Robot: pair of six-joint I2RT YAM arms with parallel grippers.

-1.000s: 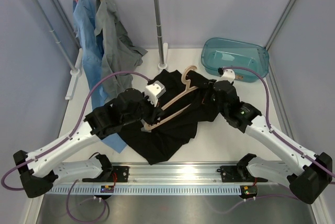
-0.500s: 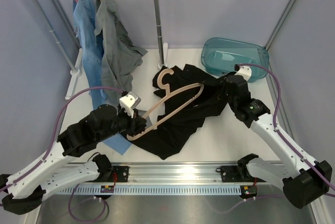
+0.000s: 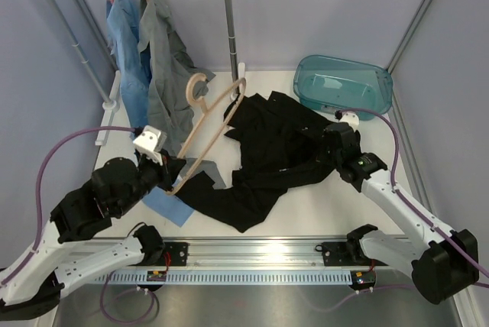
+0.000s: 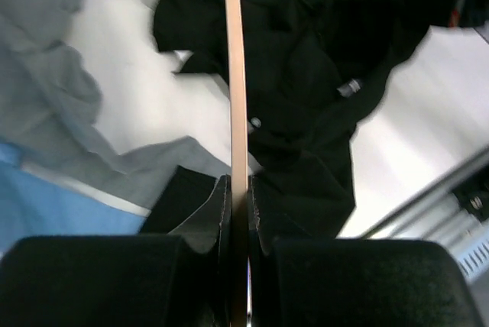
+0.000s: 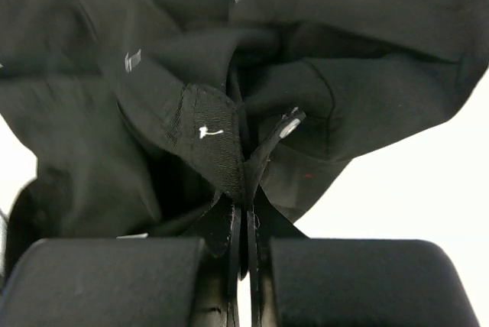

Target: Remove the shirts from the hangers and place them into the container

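Left gripper (image 4: 238, 189) clamps one bare tan wooden hanger (image 3: 210, 117), centre-left; right gripper (image 5: 243, 208) pinches one black cloth shirt (image 3: 283, 147), mid-frame. Two more, a light blue shirt (image 3: 122, 33) and a grey shirt (image 3: 162, 67), hang upper left. One teal plastic tub (image 3: 344, 82) sits upper right.

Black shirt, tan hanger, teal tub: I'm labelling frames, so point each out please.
black cloth shirt (image 3: 283, 140), top view, its crumpled middle.
light tan wooden hanger (image 4: 238, 75), left wrist view, its straight bar.
translucent teal plastic tub (image 3: 348, 86), top view, its bare floor.
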